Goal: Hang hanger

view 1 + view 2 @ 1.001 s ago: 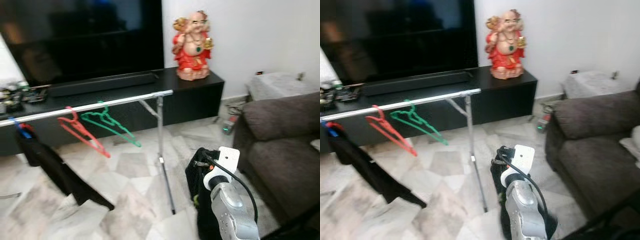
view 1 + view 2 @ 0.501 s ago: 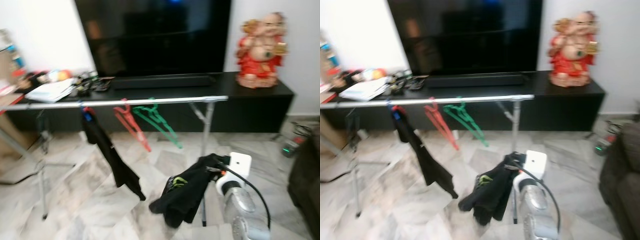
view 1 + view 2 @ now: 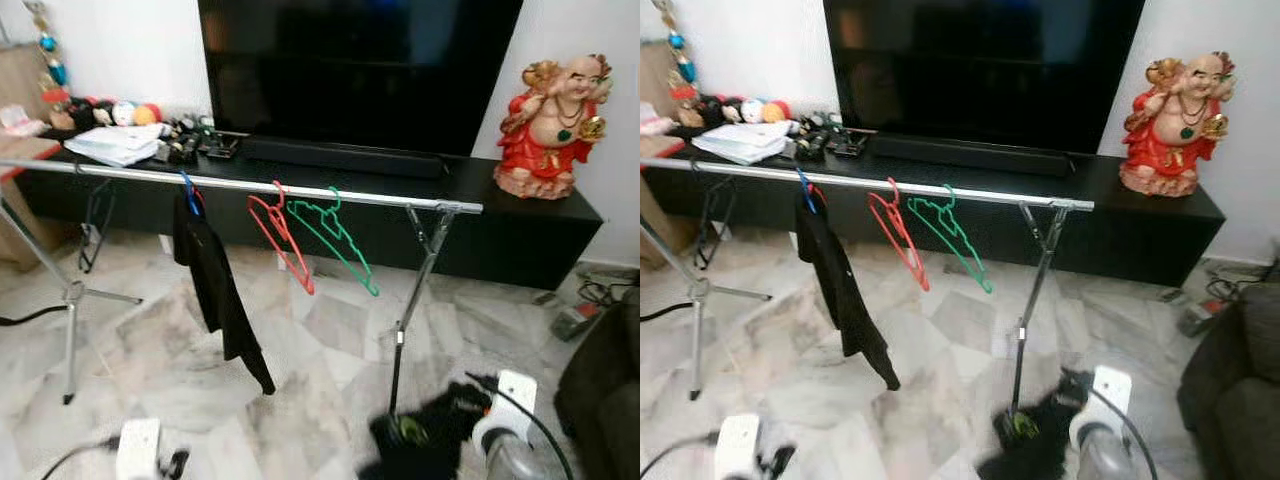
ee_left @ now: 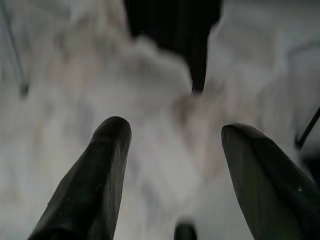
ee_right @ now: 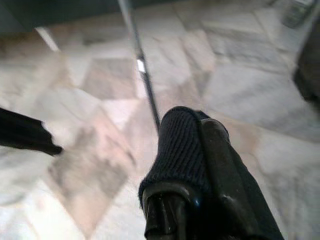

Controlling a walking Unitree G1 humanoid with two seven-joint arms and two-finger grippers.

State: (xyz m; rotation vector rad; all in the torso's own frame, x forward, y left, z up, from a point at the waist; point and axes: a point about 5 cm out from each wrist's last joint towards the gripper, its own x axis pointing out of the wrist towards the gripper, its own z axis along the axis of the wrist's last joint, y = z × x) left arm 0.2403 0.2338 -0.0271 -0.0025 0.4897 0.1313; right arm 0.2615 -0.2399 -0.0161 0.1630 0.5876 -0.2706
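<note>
The right gripper (image 5: 190, 200) has its fingers (image 5: 225, 175) closed on a fold of dark knit garment (image 5: 180, 150), held well above the floor, nearer the robot than the rail's right leg (image 3: 410, 310); in the head views the garment (image 3: 425, 435) hangs as a black bundle with a green label in front of the right wrist. Whether a hanger sits inside that bundle cannot be made out. The left gripper (image 4: 172, 175) is low on the other side, fingers (image 4: 95, 170) spread wide with nothing between them, pointing at the marble floor (image 3: 300, 380). Further out, the rail (image 3: 260, 185) runs across the room in front of the black TV desk (image 3: 520, 215). On it hang a black garment (image 3: 215, 290) on a blue hook, a red hanger (image 3: 280, 240) and a green hanger (image 3: 335, 235) — both bare — and a dark hanger (image 3: 95, 215) toward the left end. A red figurine (image 3: 555, 125) stands on the desk. Judging from this, the held piece is well below the rail and must come up a long way; the grip is only on cloth, so a hook could swing unseen and miss the bar, or the fabric could slide free of the fingers. Rising too close to the leg also risks snagging the garment on it — or nudging the light stand and shaking the bare hangers off.
</note>
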